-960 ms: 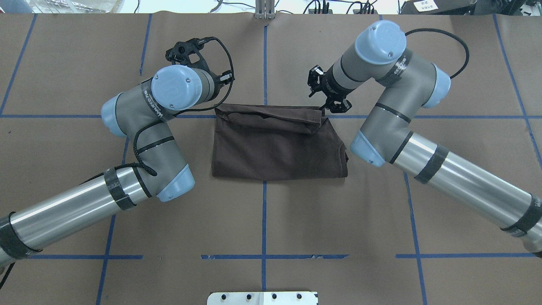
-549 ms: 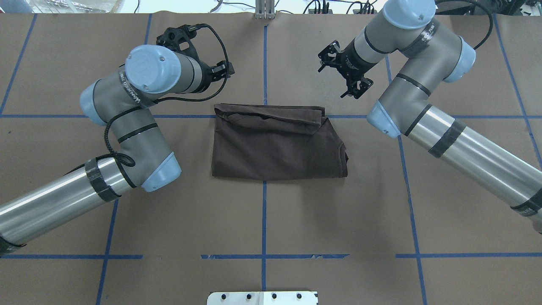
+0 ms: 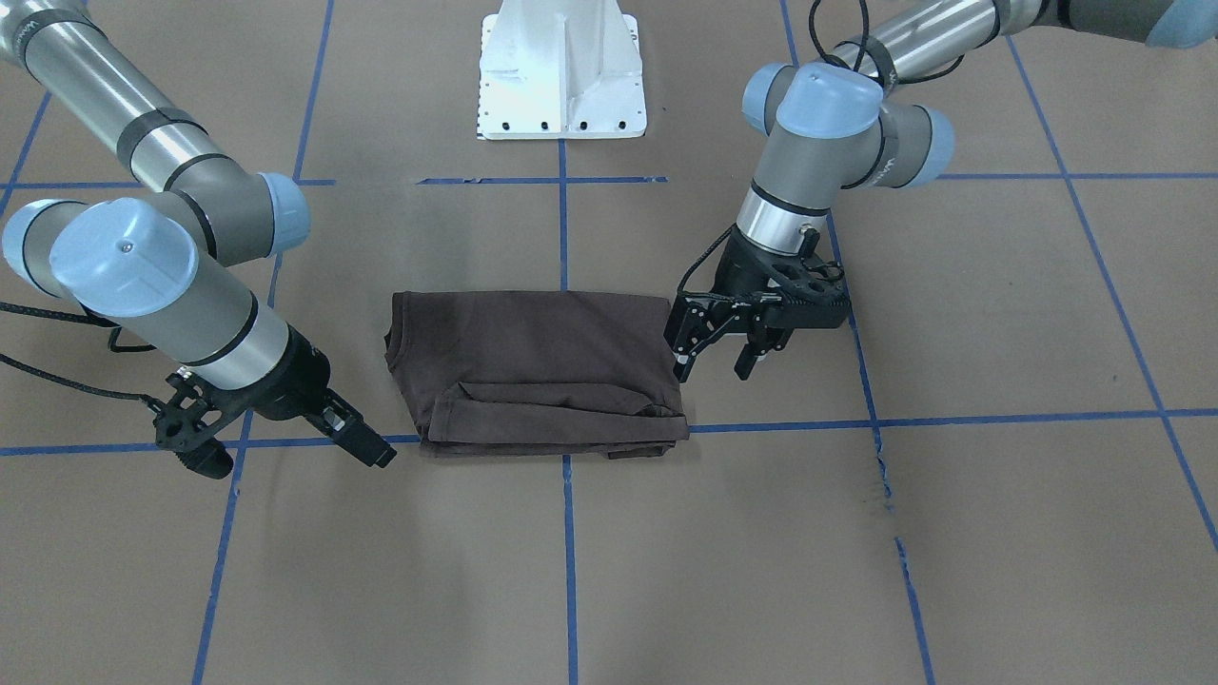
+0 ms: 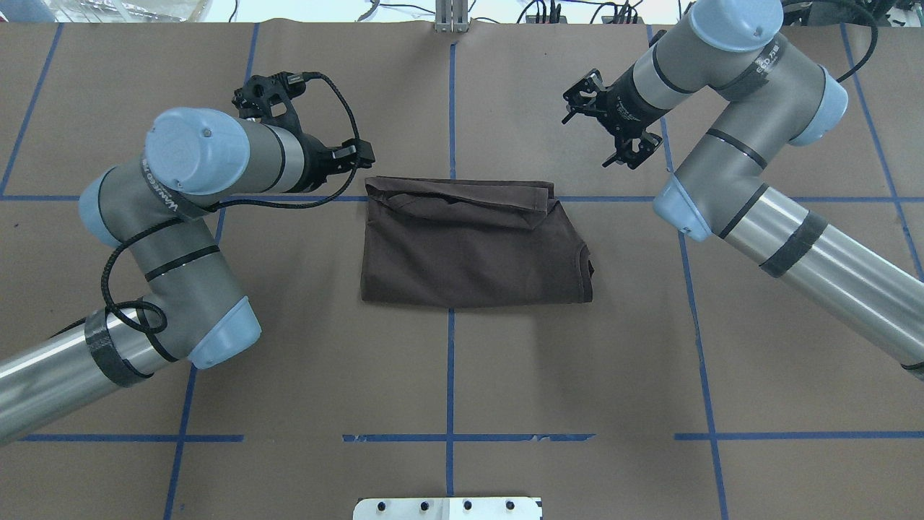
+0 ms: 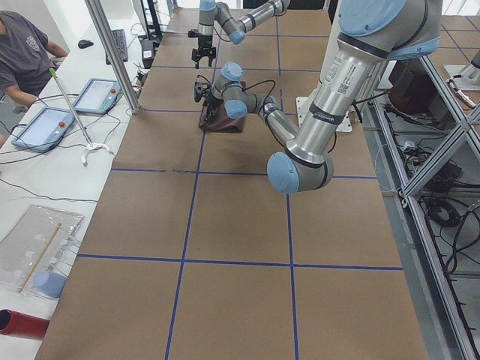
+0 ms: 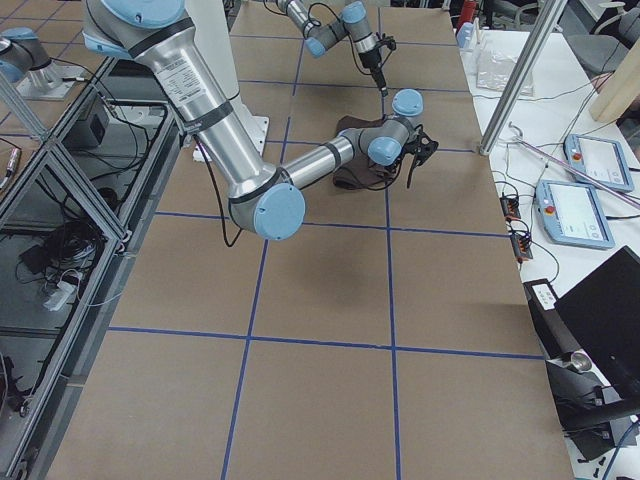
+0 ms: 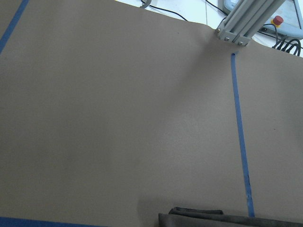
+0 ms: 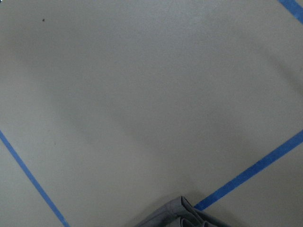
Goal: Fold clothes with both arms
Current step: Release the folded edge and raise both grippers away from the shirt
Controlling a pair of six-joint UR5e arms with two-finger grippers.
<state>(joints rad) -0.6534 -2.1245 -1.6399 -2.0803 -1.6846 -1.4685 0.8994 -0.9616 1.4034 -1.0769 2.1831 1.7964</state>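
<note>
Brown-grey T-shirt point(image 3: 533, 347) lies as a folded rectangle on the paper-covered table point(image 3: 666, 571), between my two tools. My left gripper point(image 3: 712, 366) hangs just beside one short edge, fingers spread, holding nothing. My right gripper point(image 3: 297, 459) sits off the opposite end, by the collar, also spread wide and empty. I judge one fold is laid and a further fold is due. Next I'd need each tool down on its nearest corner, pinching all layers together.
</note>
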